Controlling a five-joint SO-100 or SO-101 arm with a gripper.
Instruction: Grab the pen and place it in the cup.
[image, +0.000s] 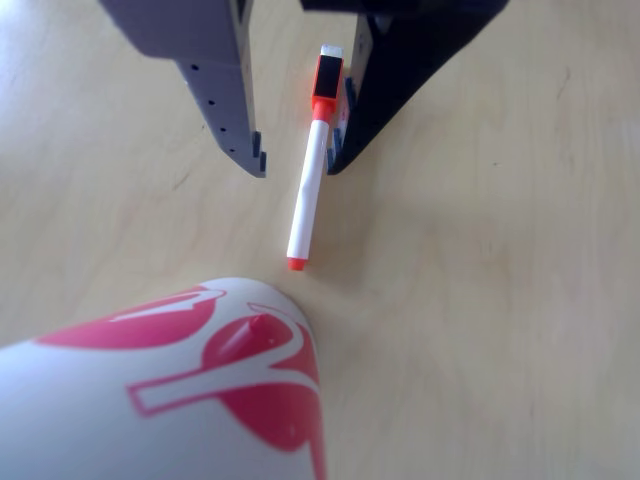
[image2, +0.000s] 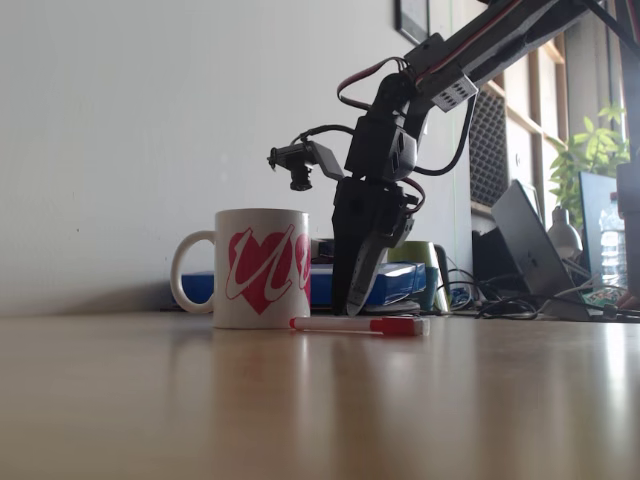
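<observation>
A: The pen (image: 311, 160) lies flat on the desk (image: 480, 300), red-orange tip toward the cup (image: 170, 400), capped end between the fingers (image: 240, 110).

B: In the fixed view the pen (image2: 358, 325) rests just to the right of the cup (image2: 262, 268), near it but apart. The cup stands upright, handle to the left.

A: The gripper (image: 298, 168) is part open, straddling the barrel; the dark finger sits just beside the cap, the grey one stands off. Nothing is held.

B: Handling judgement: a light, stiff, slim marker with a smooth barrel that could roll or twist under uneven pressure.

A: Best hold is probably the white barrel just below the cap, squarely across it, so it hangs tip-down for the cup's wide mouth.
</observation>
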